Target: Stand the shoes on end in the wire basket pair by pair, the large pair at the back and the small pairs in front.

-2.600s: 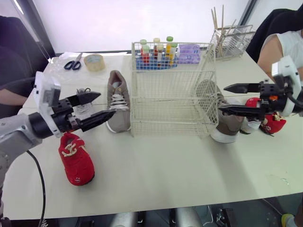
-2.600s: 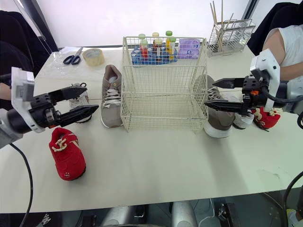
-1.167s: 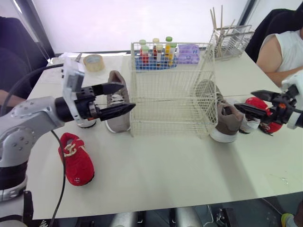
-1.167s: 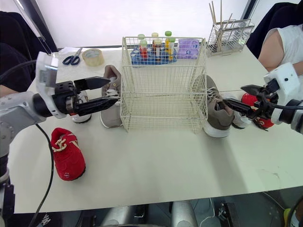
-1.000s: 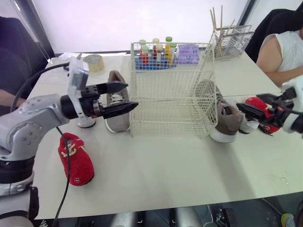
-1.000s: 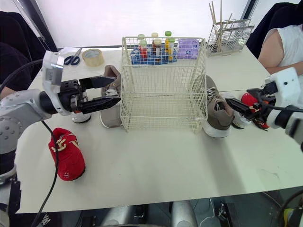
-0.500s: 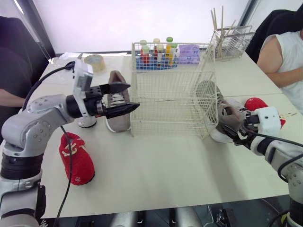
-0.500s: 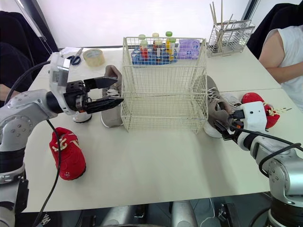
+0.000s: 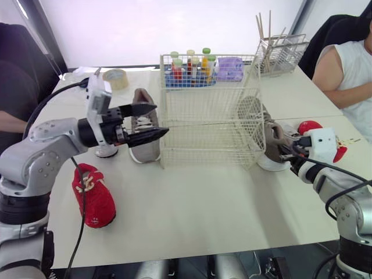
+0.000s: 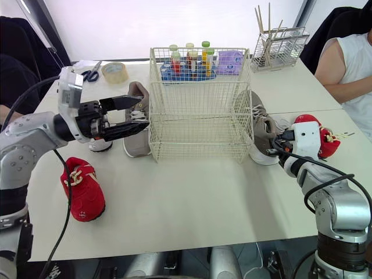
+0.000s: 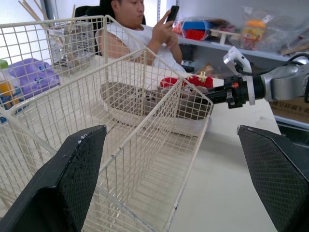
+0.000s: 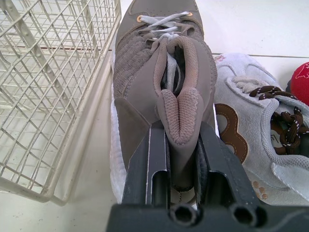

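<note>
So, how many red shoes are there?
2. One small red laced shoe lies front left; the second red shoe sits at the right, beside the right claw, partly hidden.

We see the wire basket as cream-coated metal, matt. At its 3 o'clock the large brown shoe is knitted cloth with a suede-like heel. The left gripper looks matt black plastic, finely cross-hatched. The table is smooth, faintly glossy.

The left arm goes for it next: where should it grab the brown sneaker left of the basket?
Probably the padded collar of the brown sneaker, from above, one of the jaws inside the opening. It lies flat on its sole, opening upward, and the wire basket beside it blocks that side.
</note>
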You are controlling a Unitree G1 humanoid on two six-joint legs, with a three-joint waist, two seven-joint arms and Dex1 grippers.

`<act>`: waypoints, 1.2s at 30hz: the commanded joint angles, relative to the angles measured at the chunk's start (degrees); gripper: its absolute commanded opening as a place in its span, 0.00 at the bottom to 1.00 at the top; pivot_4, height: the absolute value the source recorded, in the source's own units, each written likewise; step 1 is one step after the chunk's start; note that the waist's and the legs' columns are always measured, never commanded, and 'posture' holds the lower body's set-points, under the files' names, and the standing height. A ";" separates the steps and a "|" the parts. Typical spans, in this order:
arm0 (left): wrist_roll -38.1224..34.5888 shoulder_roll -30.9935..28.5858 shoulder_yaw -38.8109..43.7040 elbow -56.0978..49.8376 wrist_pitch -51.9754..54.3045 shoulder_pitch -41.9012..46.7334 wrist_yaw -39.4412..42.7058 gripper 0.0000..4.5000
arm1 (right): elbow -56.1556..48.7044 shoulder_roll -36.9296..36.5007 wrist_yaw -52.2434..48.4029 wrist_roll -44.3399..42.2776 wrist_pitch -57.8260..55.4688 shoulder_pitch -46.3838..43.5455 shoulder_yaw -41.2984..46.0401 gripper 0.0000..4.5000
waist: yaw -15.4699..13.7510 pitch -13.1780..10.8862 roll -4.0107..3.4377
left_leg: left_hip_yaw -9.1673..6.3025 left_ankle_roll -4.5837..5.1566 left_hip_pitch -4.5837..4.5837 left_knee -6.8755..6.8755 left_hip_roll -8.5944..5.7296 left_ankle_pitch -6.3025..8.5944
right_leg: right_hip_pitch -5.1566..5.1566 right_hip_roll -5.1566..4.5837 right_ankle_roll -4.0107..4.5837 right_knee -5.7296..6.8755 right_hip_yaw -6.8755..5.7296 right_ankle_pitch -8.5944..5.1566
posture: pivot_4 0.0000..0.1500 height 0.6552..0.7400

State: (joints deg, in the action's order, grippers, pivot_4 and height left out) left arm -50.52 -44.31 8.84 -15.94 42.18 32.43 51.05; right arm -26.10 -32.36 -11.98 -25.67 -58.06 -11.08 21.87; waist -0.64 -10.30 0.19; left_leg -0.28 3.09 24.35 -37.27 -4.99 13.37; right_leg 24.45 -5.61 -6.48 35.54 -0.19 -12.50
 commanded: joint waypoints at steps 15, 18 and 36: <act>3.30 0.24 1.86 3.56 -2.80 5.14 1.70 1.00 | 10.98 -23.02 -8.31 0.62 6.67 -35.64 1.69 0.02 | 0.07 -0.18 -0.28 | 0.02 0.01 0.14 0.14 -0.01 0.00 | 0.11 -0.02 -0.04 -0.19 -0.02 0.02 | 1.00 1.00; 3.48 -0.30 2.87 5.80 -2.75 6.43 2.00 1.00 | 13.62 -24.26 -18.21 -1.15 15.93 -41.01 -1.65 0.02 | 0.47 -0.20 -0.32 | 0.08 0.04 0.14 0.13 -0.01 0.01 | 0.12 -0.03 -0.02 -0.21 0.00 0.01 | 1.00 1.00; -8.52 -7.70 17.79 9.33 9.87 5.36 0.38 1.00 | 32.59 -19.70 -53.95 11.23 62.37 -54.66 -22.55 0.02 | 1.32 -0.24 -0.23 | 0.05 -0.29 0.14 0.14 -0.01 -0.05 | 0.18 -0.01 -0.16 -0.17 -0.03 0.08 | 1.00 1.00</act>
State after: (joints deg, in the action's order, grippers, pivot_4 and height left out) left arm -56.98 -50.85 24.24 -4.83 51.15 37.61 51.86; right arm 7.29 -52.45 -66.28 -13.79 1.42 -61.86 -3.04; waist 0.69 -10.54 -0.04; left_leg -0.23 2.78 24.49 -37.12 -5.00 13.30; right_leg 24.64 -5.62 -6.65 35.39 -0.22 -12.42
